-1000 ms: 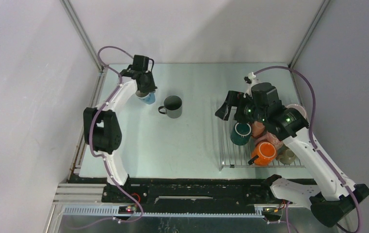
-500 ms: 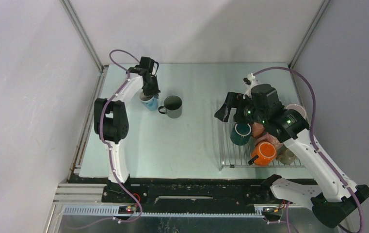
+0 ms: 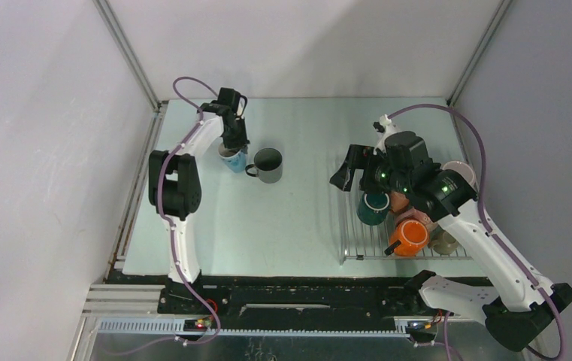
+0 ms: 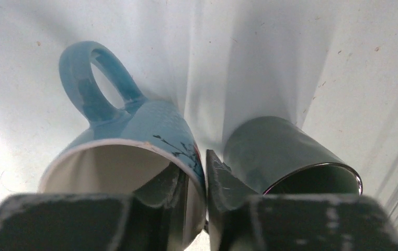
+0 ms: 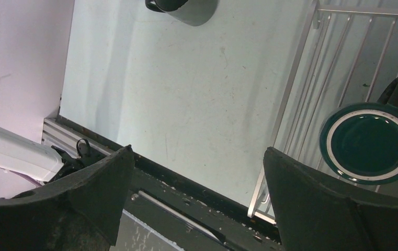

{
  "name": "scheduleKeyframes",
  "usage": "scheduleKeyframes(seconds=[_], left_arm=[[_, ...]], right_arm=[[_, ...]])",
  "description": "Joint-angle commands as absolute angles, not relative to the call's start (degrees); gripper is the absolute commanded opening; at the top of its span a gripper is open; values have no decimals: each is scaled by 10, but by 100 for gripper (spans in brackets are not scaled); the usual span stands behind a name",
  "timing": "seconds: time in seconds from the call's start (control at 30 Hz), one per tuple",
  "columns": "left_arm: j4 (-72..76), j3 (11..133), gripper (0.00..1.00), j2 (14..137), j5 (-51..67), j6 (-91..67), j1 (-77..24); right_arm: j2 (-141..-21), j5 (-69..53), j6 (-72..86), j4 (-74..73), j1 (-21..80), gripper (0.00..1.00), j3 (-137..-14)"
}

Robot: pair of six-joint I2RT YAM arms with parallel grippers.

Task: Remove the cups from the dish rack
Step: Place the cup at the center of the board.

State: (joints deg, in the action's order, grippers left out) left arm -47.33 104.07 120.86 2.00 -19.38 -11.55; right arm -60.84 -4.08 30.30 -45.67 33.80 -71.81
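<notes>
My left gripper [image 3: 231, 145] is shut on the rim of a light blue cup [image 3: 230, 159] at the table's far left. One finger [image 4: 170, 183] is inside the cup and the other is outside its wall. The blue cup [image 4: 134, 120] sits right beside a dark grey cup [image 3: 267, 165], its handle pointing away from it. On the right, the wire dish rack [image 3: 343, 226] holds a teal cup [image 3: 374, 207], an orange cup [image 3: 409, 235] and several more, partly hidden under my right arm. My right gripper [image 3: 349, 170] hangs open over the rack's left rim, empty.
The right wrist view shows the teal cup [image 5: 369, 142] upside down on the rack bars [image 5: 296, 78], bare table to the left, and the black front rail [image 5: 186, 193] below. Metal frame posts and walls close in the table at the back corners.
The left gripper carried the blue cup slightly right, closer to the grey cup, and the left arm's elbow swung in. The right gripper drifted a little to the left, still open.
</notes>
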Motion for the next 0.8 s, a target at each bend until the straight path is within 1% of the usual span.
scheduleKeyframes(seconds=[0.0, 0.1, 0.37, 0.47, 0.77], left_arm=[[-468, 1081, 27, 1209, 35, -180, -118], [-468, 1084, 38, 1208, 36, -179, -121], [-473, 1097, 57, 1198, 31, -176, -126], [-476, 1102, 65, 1184, 26, -172, -127], [-479, 1101, 98, 1098, 4, -157, -131]], right_arm=[[-609, -25, 306, -462, 344, 100, -717], [-607, -22, 306, -464, 345, 100, -718], [-603, -8, 306, -474, 350, 100, -718], [-602, 0, 307, -477, 351, 100, -718], [-601, 41, 310, -487, 349, 100, -718]])
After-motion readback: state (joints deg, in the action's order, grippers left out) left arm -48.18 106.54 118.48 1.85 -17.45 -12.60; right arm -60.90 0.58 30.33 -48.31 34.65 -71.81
